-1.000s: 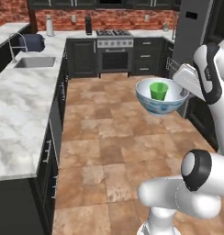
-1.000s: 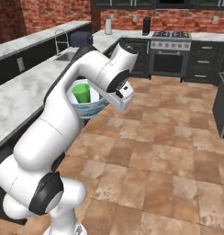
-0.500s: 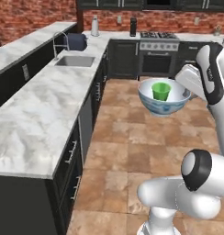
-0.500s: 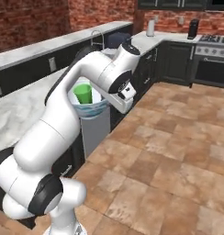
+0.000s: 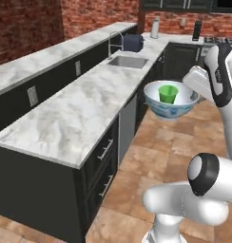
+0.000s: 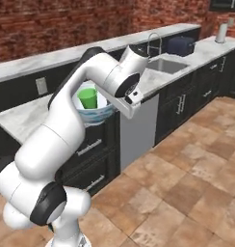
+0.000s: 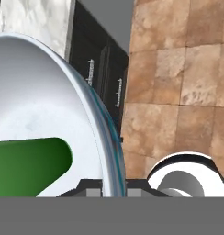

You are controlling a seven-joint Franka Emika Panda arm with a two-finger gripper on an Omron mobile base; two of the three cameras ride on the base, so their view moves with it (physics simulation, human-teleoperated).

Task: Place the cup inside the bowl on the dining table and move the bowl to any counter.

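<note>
Bowl [image 5: 170,108] (cup [image 5: 168,93] inside) held above tile floor [image 5: 156,142] beside marble counter [image 5: 75,116]

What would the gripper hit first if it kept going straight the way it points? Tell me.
Apart from the bowl rim it already clamps, with the cup inside, the gripper points down: probably the tiled floor beside the dark cabinet fronts. Depth is unclear.

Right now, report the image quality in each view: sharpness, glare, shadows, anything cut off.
Left base view: soft and low-resolution, even flat lighting, no glare on the counter; the bowl and cup read clearly. Right base view: equally soft; the arm hides part of the bowl. Hand view: the bowl's rim looms large and is cropped; the cup is cut off.
</note>
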